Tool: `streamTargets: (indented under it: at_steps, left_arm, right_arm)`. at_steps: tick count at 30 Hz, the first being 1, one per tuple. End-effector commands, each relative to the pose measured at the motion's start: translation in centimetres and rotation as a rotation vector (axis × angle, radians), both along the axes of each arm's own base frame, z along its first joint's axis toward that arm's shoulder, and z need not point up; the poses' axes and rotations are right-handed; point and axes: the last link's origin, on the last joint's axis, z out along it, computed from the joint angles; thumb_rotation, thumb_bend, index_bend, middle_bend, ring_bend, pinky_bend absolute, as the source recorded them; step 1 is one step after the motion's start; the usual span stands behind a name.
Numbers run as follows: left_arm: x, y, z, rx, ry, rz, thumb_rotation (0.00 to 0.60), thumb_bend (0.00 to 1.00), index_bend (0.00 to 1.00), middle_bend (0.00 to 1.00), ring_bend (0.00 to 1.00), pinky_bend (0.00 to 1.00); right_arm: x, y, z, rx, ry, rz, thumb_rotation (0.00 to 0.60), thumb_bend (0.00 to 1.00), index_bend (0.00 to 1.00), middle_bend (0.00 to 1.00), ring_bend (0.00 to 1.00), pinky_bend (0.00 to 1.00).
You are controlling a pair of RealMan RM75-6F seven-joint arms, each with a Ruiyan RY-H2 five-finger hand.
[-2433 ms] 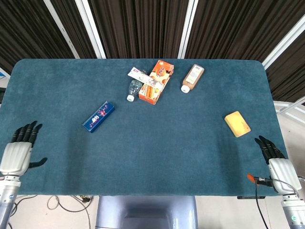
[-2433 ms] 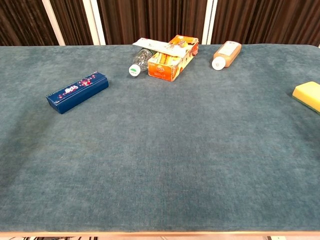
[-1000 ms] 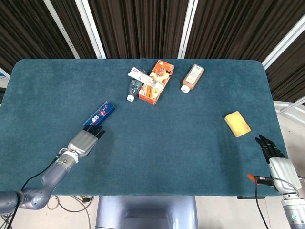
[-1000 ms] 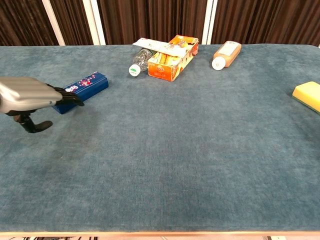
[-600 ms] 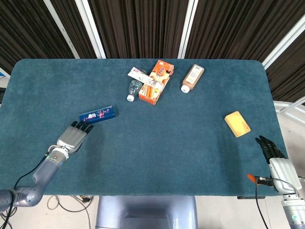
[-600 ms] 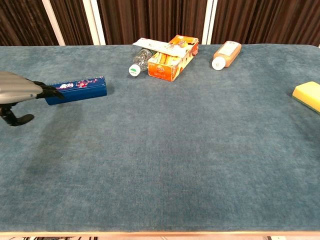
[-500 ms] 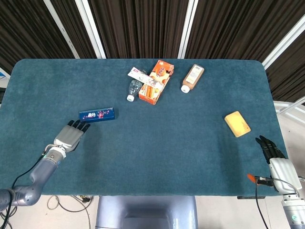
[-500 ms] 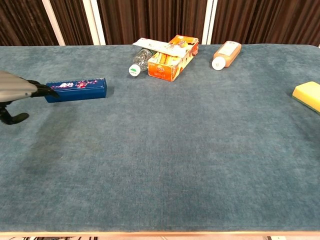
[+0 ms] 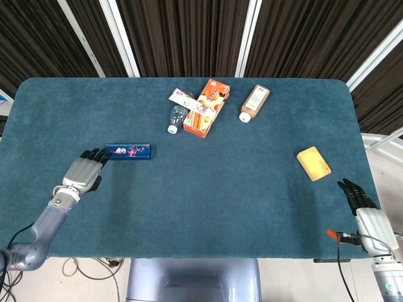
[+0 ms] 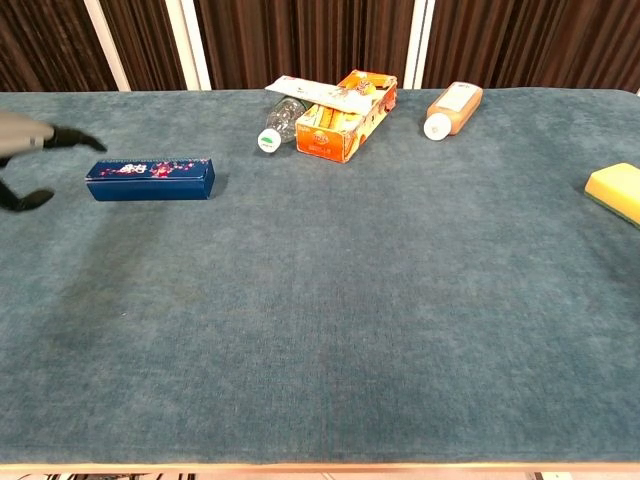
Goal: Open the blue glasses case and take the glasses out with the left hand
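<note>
Fingers point(image 9: 96, 154) of the left hand point(image 9: 84, 171) are spread apart and empty, tips laid right at the left end of the blue glasses case point(image 9: 128, 151), though actual contact can't be confirmed from either view. Going big to small: the table point(image 9: 208, 189) is covered in teal cloth, and what's changed on it is the case. A couple of seconds back it was lying diagonal; now it's been swung round so it sits flat and parallel to the table's front edge, lid shut, left of centre. So probably the case has just been squared up for opening, and nothing's been opened or taken out yet. The left arm is stretched low over the cloth from the near-left corner, palm down, having been shifted leftward with the case's end. In the chest view only the hand's edge is caught at the left border. The right hand point(image 9: 365, 211) is parked off the near-right corner, fingers straight and slightly apart, nothing held. Further back, well away from the case, an orange box point(image 9: 205, 107), a brown bottle point(image 9: 254, 102) and a clear bottle point(image 9: 177, 117) are clustered, and a yellow sponge point(image 9: 313, 163) is left over on the right.
</note>
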Motion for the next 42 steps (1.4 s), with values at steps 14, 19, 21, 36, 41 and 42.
streamTargets:
  at_steps: [14, 19, 21, 36, 41, 42]
  left_arm:
    - [3.6, 5.6, -3.0, -0.079, 0.07, 0.037, 0.6, 0.42, 0.0, 0.0, 0.0, 0.08]
    - [4.1, 6.1, -4.1, -0.096, 0.087, 0.05, 0.6, 0.42, 0.0, 0.0, 0.0, 0.08]
    - [4.1, 6.3, -4.3, -0.099, 0.088, 0.058, 0.6, 0.42, 0.0, 0.0, 0.0, 0.08]
    - [3.3, 7.2, -5.0, -0.091, 0.073, 0.099, 0.6, 0.42, 0.0, 0.0, 0.0, 0.08]
    - [3.4, 6.7, -5.3, -0.112, 0.069, 0.097, 0.6, 0.42, 0.0, 0.0, 0.0, 0.09]
    - [3.4, 6.6, -5.3, -0.117, 0.067, 0.097, 0.6, 0.42, 0.0, 0.0, 0.0, 0.09]
  right_arm:
    - [-0.1, -0.1, 0.1, 0.001, -0.014, -0.01, 0.6, 0.13, 0.0, 0.0, 0.0, 0.19]
    - [-0.1, -0.1, 0.1, 0.001, -0.016, -0.016, 0.6, 0.13, 0.0, 0.0, 0.0, 0.19]
    - [-0.1, -0.1, 0.1, 0.001, -0.016, -0.017, 0.6, 0.13, 0.0, 0.0, 0.0, 0.19]
    - [-0.1, -0.1, 0.1, 0.0, -0.013, -0.022, 0.6, 0.13, 0.0, 0.0, 0.0, 0.19]
    - [-0.2, -0.1, 0.1, -0.001, -0.012, -0.024, 0.6, 0.13, 0.0, 0.0, 0.0, 0.19]
    - [-0.2, -0.1, 0.1, -0.001, -0.012, -0.024, 0.6, 0.13, 0.0, 0.0, 0.0, 0.19]
